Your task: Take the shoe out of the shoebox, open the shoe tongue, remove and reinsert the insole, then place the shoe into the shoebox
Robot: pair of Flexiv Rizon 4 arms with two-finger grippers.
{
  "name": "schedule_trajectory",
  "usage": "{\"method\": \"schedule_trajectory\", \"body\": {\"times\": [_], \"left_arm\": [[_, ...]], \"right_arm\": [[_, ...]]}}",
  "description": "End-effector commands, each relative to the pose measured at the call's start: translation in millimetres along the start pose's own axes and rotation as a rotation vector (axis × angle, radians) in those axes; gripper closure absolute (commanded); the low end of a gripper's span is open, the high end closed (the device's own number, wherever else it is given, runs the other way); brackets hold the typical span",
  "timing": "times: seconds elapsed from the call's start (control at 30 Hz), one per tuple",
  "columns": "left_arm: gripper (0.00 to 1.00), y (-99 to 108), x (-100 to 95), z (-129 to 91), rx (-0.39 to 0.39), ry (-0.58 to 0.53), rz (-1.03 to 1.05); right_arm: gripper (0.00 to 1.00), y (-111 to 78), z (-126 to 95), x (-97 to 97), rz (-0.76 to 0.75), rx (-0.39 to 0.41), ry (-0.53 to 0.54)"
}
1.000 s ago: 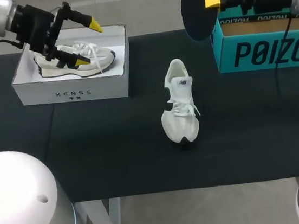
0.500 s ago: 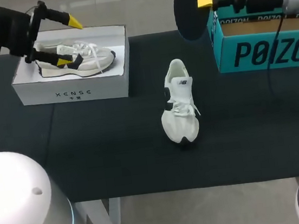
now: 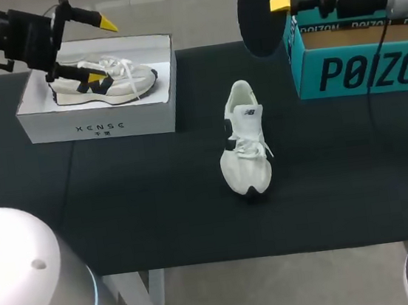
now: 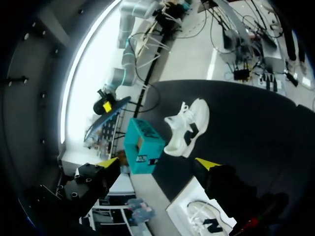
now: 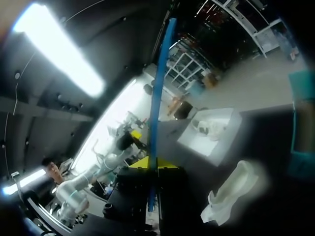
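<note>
Surroundings: a white shoebox (image 3: 99, 119) stands open at the far left of the black table (image 3: 159, 210), with a second shoe (image 3: 117, 81) lying on its side inside it. A teal box (image 3: 360, 62) stands at the far right. Nothing lies between the two boxes except the shoe.

Task item: the white shoe (image 3: 244, 144) stands upright on its sole near the middle of the table, well apart from both boxes, laces on top.

Left gripper (image 3: 102, 50): hangs above the white shoebox with its fingers spread wide. The lower yellow tip is high above the second shoe, well clear of it. It holds nothing.

Right gripper (image 3: 275, 4): raised high beside the teal box and closed on the dark insole (image 3: 255, 12), which is clear of the table. The right wrist view shows the insole edge-on (image 5: 156, 98), pinched between the two fingers.
</note>
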State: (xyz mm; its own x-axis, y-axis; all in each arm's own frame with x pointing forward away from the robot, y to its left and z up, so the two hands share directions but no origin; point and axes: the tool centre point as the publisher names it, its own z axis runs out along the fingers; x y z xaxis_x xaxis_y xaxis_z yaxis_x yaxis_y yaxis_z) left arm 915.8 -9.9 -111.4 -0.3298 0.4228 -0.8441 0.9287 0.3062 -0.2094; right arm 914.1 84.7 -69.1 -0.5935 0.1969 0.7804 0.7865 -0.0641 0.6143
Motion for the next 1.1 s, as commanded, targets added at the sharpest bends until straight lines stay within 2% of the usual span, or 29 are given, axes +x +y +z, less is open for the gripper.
{"method": "schedule_trajectory", "body": {"times": [0.03, 0.53, 0.57, 0.77, 0.83, 0.87, 1.1], "left_arm": [[0.0, -1.2, 1.1, -0.2, -0.004, -0.001, 0.001], [0.0, -1.2, 1.1, -0.2, -0.004, -0.001, 0.001], [0.0, -1.2, 1.1, -0.2, -0.004, -0.001, 0.001], [0.0, -1.2, 1.1, -0.2, -0.004, -0.001, 0.001], [0.0, -1.2, 1.1, -0.2, -0.004, -0.001, 0.001], [0.0, -1.2, 1.1, -0.2, -0.004, -0.001, 0.001], [0.0, -1.2, 1.1, -0.2, -0.004, -0.001, 0.001]], "right_arm": [[1.0, -0.4, 1.8, 0.4, -0.008, -0.008, -0.02], [1.0, -0.4, 1.8, 0.4, -0.008, -0.008, -0.02], [1.0, -0.4, 3.7, -3.3, -0.019, 0.007, -0.048], [1.0, 28.9, 23.5, -27.2, -0.305, 0.015, -0.097], [1.0, 34.4, 27.8, -34.4, -0.39, 0.051, -0.141], [1.0, 34.1, 27.3, -40.4, -0.384, 0.086, -0.194], [1.0, 34.1, 27.3, -40.4, -0.384, 0.086, -0.194]]}}
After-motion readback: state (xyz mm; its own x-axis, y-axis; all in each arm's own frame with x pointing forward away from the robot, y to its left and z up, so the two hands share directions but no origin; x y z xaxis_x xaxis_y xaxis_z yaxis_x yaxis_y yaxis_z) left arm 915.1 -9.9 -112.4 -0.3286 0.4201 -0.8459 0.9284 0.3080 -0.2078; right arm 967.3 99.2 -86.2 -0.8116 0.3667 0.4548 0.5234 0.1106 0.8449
